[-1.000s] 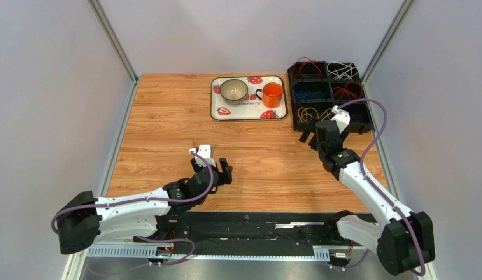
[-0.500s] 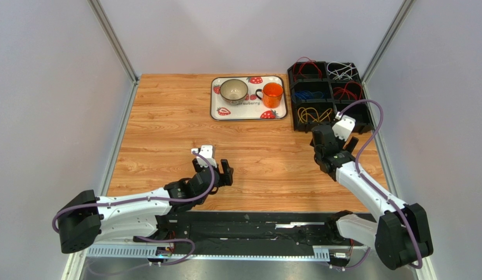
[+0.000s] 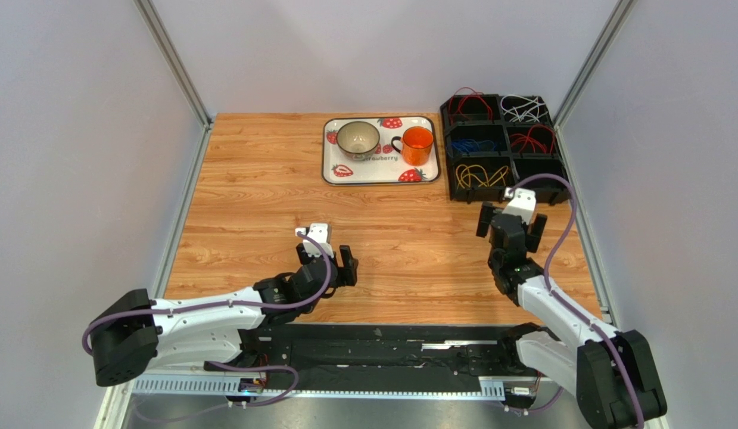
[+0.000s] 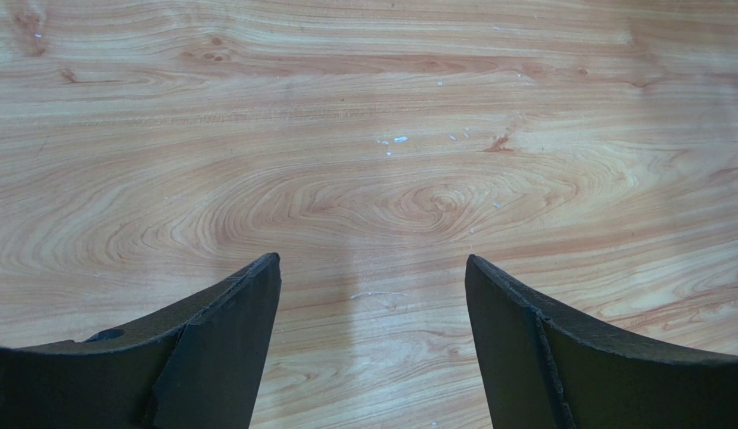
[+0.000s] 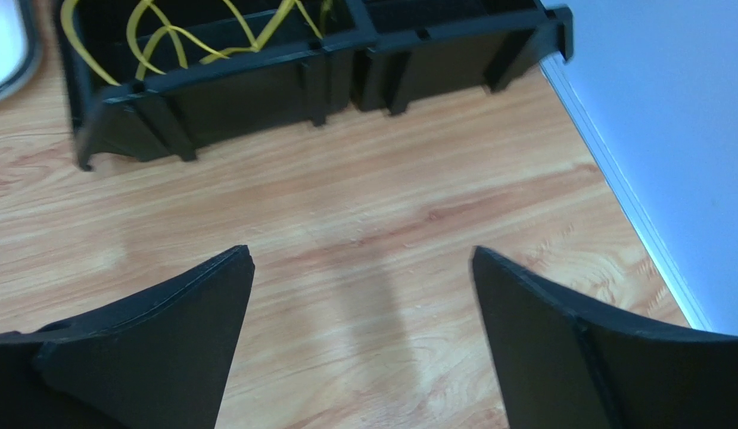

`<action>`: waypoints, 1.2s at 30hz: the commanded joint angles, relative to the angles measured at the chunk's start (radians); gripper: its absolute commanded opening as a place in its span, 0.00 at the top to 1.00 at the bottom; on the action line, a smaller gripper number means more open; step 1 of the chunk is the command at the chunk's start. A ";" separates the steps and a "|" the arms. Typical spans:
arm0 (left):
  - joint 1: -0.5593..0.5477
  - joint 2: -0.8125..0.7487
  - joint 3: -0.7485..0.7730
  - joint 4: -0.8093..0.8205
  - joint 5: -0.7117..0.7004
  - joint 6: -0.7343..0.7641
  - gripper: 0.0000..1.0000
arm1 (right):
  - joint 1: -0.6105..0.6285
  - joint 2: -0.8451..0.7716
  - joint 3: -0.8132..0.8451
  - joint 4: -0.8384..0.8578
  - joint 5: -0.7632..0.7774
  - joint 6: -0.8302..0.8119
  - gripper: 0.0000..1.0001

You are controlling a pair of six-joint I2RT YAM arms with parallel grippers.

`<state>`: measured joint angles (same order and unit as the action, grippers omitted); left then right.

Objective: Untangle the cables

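One tray (image 3: 372,172) lettered "Strawberry", cables (image 3: 482,174) in bin (image 3: 449,147)

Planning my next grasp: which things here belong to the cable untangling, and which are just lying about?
For the job: black plastic compartment box, yellow cables, blue cables, red cables, white cables.
Lying about: white strawberry-print tray, grey ceramic bowl, orange mug.

The table (image 4: 363,107) is pale wood-grain board, smooth with a faint sheen. The jaws look like matt black plastic. The compartment box (image 5: 247,94) is also matt black plastic, and its yellow cables (image 3: 483,175) have a glossy sheath.
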<state>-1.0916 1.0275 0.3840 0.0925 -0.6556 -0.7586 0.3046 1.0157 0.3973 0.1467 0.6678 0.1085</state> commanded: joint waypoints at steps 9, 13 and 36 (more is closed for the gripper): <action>-0.004 -0.001 0.010 0.021 0.002 0.004 0.17 | -0.124 -0.045 -0.265 0.586 -0.286 -0.084 0.00; -0.004 0.009 0.015 0.021 0.004 0.007 0.17 | -0.168 0.043 -0.282 0.749 -0.348 -0.101 0.00; -0.004 0.052 0.044 0.007 0.004 0.008 0.19 | -0.246 0.328 -0.140 0.743 -0.484 -0.087 0.00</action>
<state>-1.0916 1.0771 0.3874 0.0929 -0.6518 -0.7555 0.0620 1.3579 0.2405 0.8616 0.1951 0.0143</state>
